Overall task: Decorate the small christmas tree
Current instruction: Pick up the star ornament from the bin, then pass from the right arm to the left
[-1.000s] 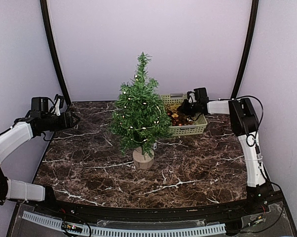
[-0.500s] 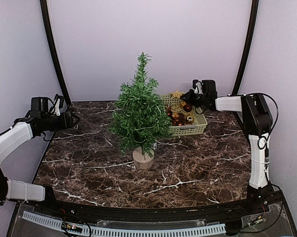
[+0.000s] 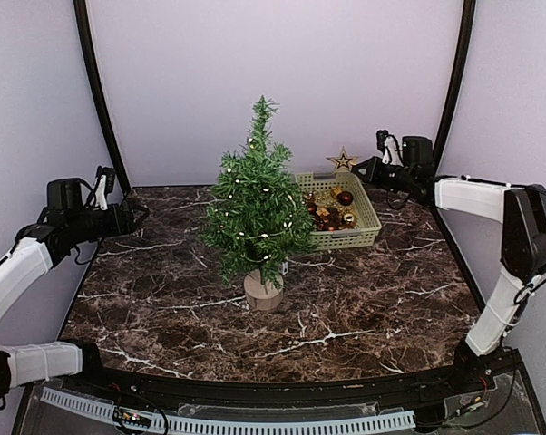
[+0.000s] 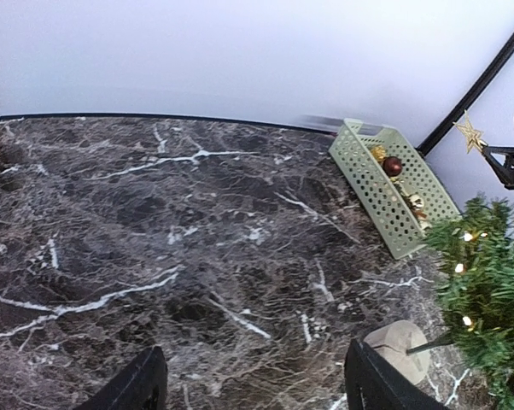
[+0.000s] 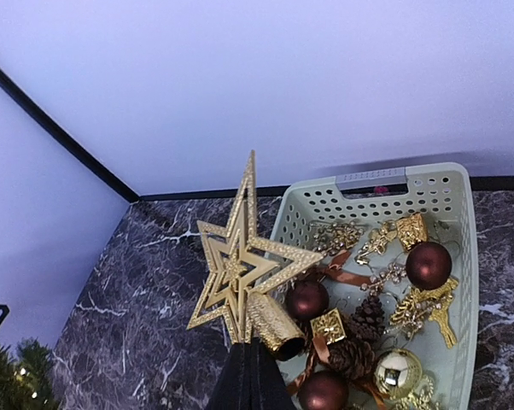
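Note:
The small christmas tree [image 3: 258,204] stands upright mid-table in its tan stump base [image 3: 263,291], with small lights on its branches; its left side and base show at the right edge of the left wrist view [image 4: 487,282]. My right gripper [image 3: 362,169] is shut on a gold star tree topper [image 3: 344,160], held in the air above the back of the green basket [image 3: 368,207]. In the right wrist view the star [image 5: 240,256] sits in the closed fingertips [image 5: 253,376]. My left gripper [image 3: 139,217] is open and empty at the table's far left, its fingers [image 4: 146,384] above bare marble.
The basket [image 5: 449,192] holds dark red balls [image 5: 429,264], a gold ball, pine cones and gold trinkets. A pale backdrop with two black poles rings the marble table [image 3: 346,299].
My right gripper has lifted the gold star out of the basket and moved it up and to the right. The left arm has drawn back slightly to the left.

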Tool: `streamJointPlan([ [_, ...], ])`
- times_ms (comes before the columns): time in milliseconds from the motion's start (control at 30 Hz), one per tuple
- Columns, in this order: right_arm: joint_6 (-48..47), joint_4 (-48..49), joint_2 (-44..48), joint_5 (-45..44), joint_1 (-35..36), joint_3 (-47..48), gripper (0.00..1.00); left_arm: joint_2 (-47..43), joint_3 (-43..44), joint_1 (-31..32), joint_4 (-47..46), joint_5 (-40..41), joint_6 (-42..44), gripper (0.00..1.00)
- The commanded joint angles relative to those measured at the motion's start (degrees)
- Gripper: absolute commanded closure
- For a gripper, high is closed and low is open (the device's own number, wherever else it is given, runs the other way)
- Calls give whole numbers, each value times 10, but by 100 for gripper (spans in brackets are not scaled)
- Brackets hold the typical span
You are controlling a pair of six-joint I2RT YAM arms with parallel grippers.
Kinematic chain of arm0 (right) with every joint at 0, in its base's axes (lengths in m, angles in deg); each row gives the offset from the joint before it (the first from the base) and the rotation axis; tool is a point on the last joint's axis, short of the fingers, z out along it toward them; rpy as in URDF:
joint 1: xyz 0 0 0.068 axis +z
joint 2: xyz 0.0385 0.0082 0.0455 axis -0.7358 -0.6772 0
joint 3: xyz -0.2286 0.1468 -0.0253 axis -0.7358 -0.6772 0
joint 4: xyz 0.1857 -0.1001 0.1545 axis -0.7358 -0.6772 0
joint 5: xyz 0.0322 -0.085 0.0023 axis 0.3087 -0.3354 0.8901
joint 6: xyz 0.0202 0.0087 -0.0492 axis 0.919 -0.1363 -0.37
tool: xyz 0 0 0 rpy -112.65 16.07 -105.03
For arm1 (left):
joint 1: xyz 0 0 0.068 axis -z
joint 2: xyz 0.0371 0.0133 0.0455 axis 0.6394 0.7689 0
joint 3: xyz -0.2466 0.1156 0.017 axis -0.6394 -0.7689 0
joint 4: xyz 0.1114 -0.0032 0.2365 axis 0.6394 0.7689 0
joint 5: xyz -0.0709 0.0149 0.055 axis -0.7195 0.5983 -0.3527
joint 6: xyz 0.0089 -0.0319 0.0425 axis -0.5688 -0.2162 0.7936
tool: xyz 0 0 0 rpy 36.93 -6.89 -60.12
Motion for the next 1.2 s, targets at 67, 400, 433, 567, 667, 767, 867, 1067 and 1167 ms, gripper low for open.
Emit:
streamJointPlan([
  [67, -55, -53, 170, 48, 1, -75, 100, -67, 41, 117, 11, 25, -94, 27],
  [400, -10, -59, 373, 18, 73, -128, 100, -95, 124, 341, -62, 134, -212, 30],
  [433, -2, -52, 383, 14, 81, -126, 100, -82, 145, 375, -71, 142, -209, 30],
  [567, 31, -12, 405, 7, 121, -113, 100, -10, 249, 480, -41, 209, -168, 30],
  [667, 39, 23, 402, -3, 168, -100, 100, 57, 312, 538, -47, 229, -135, 30],
  [767, 49, 85, 396, -10, 215, -94, 100, 92, 351, 564, -104, 201, -134, 30],
  [867, 62, 151, 383, -15, 264, -94, 100, 130, 375, 572, -147, 173, -144, 28],
  [1067, 50, 193, 351, -34, 324, -77, 100, 172, 407, 577, -168, 146, -152, 23],
  [1167, 38, 188, 334, -40, 345, -63, 100, 183, 417, 578, -177, 118, -157, 22],
])
